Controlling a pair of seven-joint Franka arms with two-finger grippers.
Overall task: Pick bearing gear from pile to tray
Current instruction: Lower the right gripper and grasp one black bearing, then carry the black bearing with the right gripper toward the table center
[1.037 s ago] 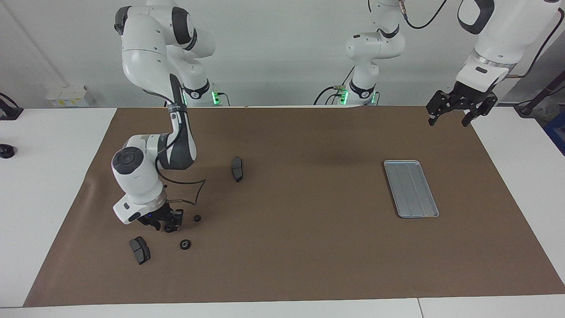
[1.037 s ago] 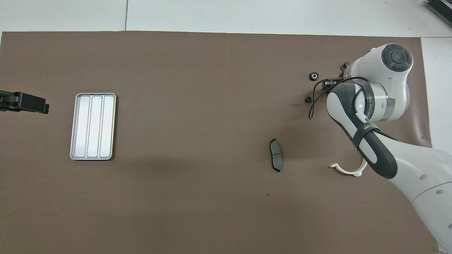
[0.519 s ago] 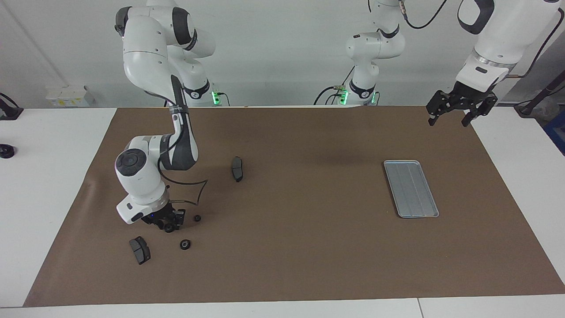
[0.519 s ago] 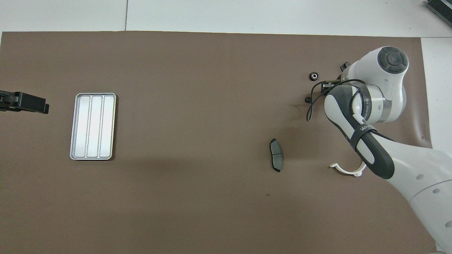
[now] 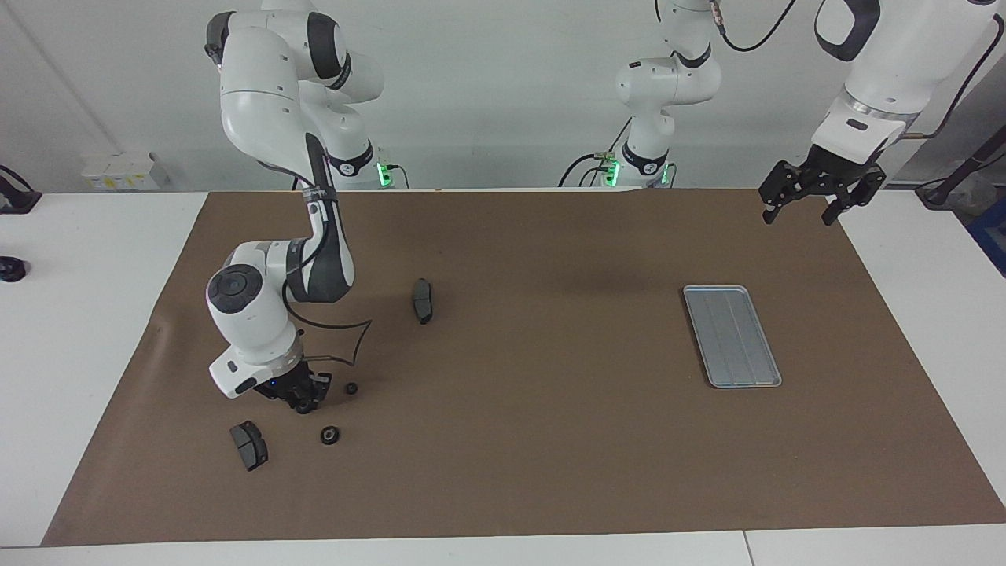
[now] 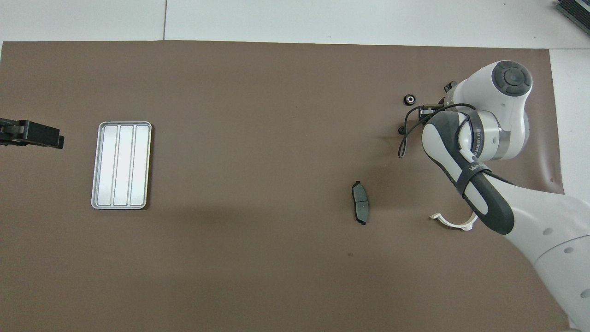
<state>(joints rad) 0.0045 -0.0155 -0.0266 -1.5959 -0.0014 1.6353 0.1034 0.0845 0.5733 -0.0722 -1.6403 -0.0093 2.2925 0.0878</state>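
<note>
The pile lies at the right arm's end of the mat. My right gripper [image 5: 302, 398] is down at the mat, shut on a small black ring [image 5: 302, 407]. A second small ring [image 5: 351, 387] lies beside it, and a bigger ring [image 5: 330, 435] lies a little farther from the robots. One dark grey pad [image 5: 248, 445] lies beside the bigger ring, another pad [image 5: 423, 300] toward the middle. The white half-ring bracket [image 6: 454, 221] shows only in the overhead view. The silver tray [image 5: 732, 336] holds nothing. My left gripper [image 5: 799, 212] waits open in the air.
The brown mat [image 5: 534, 440] covers most of the white table. The right arm's elbow and a looping black cable [image 5: 354, 338] hang over the pile. In the overhead view the arm hides the right gripper and the pad beside it.
My right gripper's fingers have drawn in around the small black ring, and the wrist has shifted slightly toward the middle of the table. The left arm has not moved.
</note>
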